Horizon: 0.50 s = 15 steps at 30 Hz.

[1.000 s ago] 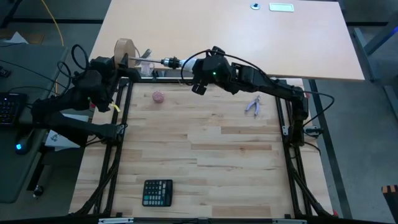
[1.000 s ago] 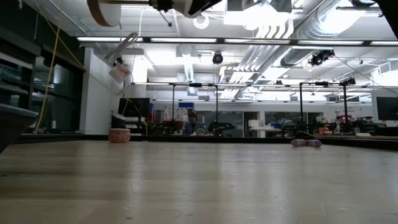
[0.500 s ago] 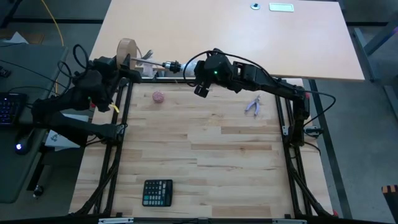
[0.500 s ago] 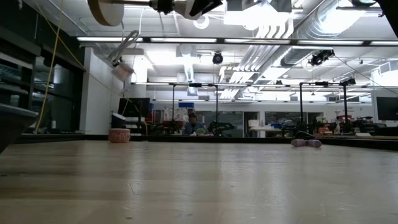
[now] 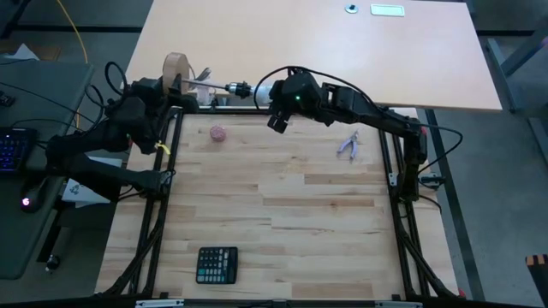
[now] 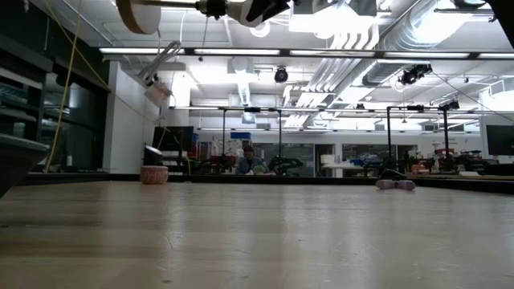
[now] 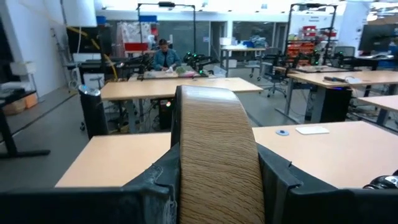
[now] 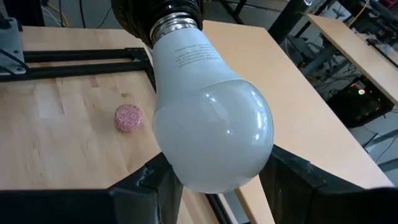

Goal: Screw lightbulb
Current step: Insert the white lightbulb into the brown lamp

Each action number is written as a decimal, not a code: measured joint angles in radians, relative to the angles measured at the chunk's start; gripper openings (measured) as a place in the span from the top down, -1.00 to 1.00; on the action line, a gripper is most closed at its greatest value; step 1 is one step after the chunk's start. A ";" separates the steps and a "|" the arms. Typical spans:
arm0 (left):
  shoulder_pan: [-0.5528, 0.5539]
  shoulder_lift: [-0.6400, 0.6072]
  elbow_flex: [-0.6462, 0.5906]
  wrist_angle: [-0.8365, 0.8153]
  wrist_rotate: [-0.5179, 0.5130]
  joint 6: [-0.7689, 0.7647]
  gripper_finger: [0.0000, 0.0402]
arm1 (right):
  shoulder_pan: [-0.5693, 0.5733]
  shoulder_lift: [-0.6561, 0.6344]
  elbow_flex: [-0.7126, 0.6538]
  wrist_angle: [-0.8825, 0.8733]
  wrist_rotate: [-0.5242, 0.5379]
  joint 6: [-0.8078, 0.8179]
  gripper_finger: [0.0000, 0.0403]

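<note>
High view: right end effector [image 5: 272, 92] pinches white frosted pear-shaped lightbulb [image 8: 208, 118] at desk's 12 o'clock, axis level, base toward 9 o'clock; left end effector [image 5: 168, 84] clamps round wooden socket disc [image 5: 177, 67].

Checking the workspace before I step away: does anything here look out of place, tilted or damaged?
Nothing looks damaged. The right gripper holds the white frosted lightbulb with its metal base in the black socket of the round wooden disc, gripped on edge by the left gripper.
</note>
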<state>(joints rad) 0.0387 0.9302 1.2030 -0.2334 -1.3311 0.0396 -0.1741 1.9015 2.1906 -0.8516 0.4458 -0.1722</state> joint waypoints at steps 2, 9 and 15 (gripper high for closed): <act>0.000 0.000 0.000 0.008 0.013 0.023 0.43 | -0.002 0.000 0.000 -0.006 -0.005 0.000 0.12; 0.000 0.000 0.000 0.007 0.039 0.067 0.43 | -0.029 -0.006 0.000 -0.029 -0.112 0.048 0.12; 0.000 0.000 0.000 0.004 0.039 0.068 0.43 | -0.056 -0.008 0.000 -0.039 -0.214 0.113 0.12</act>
<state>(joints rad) 0.0391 0.9298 1.2030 -0.2296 -1.2919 0.1078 -0.2302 1.8931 2.1910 -0.8906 0.2322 -0.0590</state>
